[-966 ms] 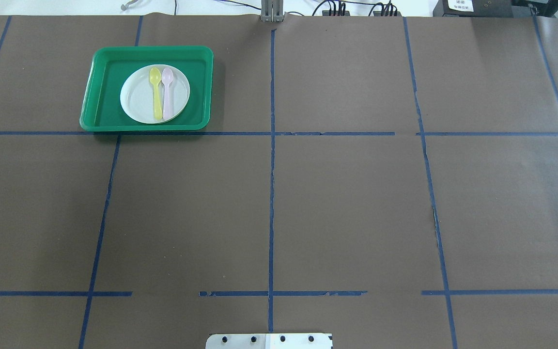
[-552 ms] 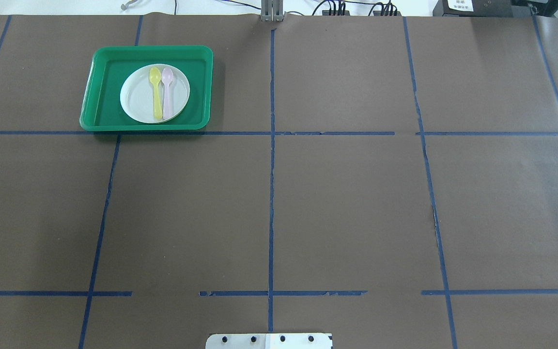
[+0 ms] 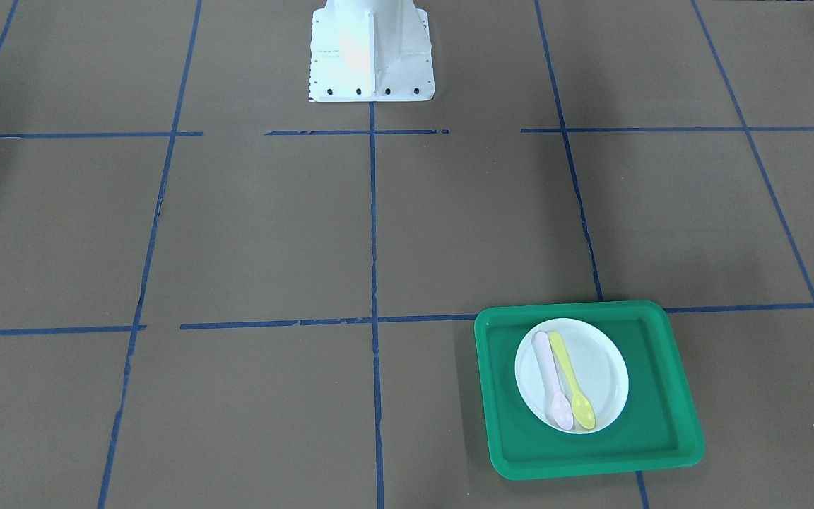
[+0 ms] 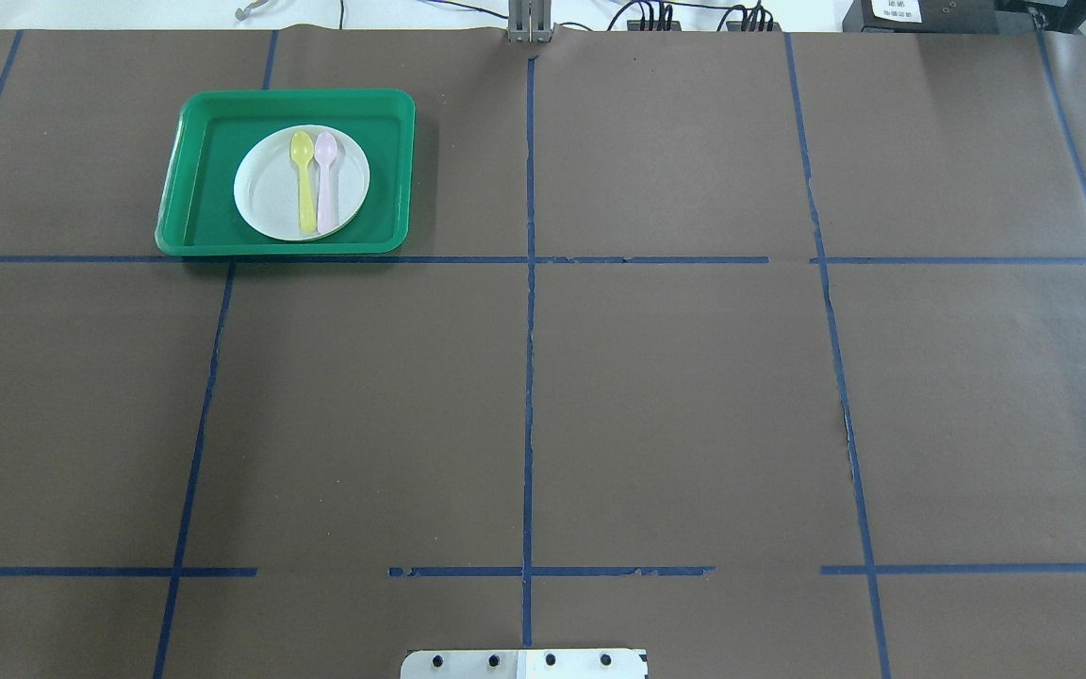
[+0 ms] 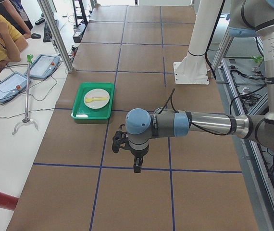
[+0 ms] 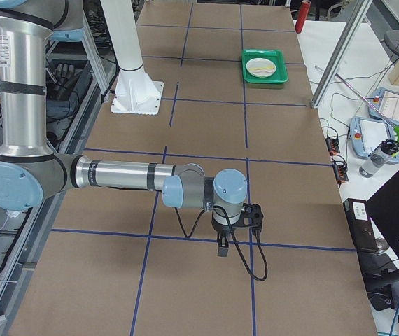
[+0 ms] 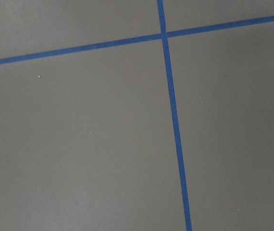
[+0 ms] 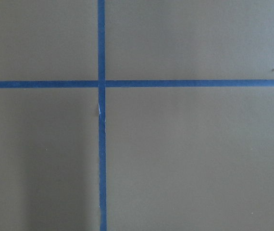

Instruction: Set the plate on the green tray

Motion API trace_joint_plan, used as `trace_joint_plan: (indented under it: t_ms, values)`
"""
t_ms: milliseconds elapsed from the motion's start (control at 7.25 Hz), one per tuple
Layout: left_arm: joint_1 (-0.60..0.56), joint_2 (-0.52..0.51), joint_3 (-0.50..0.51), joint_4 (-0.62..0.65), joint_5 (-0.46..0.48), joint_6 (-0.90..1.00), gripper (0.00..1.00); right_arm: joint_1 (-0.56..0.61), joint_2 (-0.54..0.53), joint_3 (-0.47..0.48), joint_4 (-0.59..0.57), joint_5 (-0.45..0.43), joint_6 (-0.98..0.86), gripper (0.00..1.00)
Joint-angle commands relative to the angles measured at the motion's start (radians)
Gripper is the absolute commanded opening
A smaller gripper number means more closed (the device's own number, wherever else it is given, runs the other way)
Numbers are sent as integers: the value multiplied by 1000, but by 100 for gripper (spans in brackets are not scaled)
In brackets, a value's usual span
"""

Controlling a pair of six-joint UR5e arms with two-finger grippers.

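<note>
Plate (image 4: 265, 193) resting inside green tray (image 4: 387, 141), near tray middle, carrying yellow spoon (image 4: 304, 189) and pink spoon (image 4: 325, 189). Left gripper (image 5: 136, 166) and right gripper (image 6: 222, 247) both well apart from tray; both holding nothing; opening cannot be told.

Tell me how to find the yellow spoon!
On the brown table with blue lines, find the big green tray. A small white plate sits inside it, holding two spoons side by side. The yellow spoon is the bright one; the pink spoon beside it is pale.
</note>
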Motion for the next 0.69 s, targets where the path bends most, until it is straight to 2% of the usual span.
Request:
trace_joint_plan:
  t_ms: [0,552]
  values:
    - [-1,25,-1,-1,-31,-1,100,0,0,0,0,1,0,100]
    - [-8,-11,3,-29,-22,7,100,0,0,0,0,0,0,100]
